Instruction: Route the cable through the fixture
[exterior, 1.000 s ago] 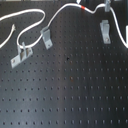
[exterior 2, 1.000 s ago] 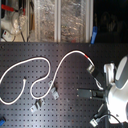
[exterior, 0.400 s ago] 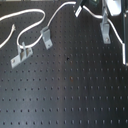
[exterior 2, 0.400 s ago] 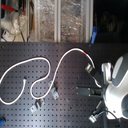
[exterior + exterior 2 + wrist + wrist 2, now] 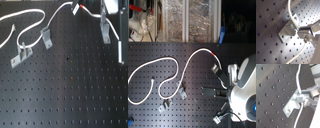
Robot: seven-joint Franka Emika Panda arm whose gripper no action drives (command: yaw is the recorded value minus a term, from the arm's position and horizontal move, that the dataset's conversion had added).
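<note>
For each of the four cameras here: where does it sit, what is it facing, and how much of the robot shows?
First exterior view: low, looking across the pegboard; the arm only at the first exterior view's top right.
Second exterior view: overhead; the arm's white body at the second exterior view's right.
First wrist view: close on the cable and fixture; gripper visible.
Second wrist view: same fixture and cable.

No readable text, labels, brands, numbers or signs anywhere in any view
</note>
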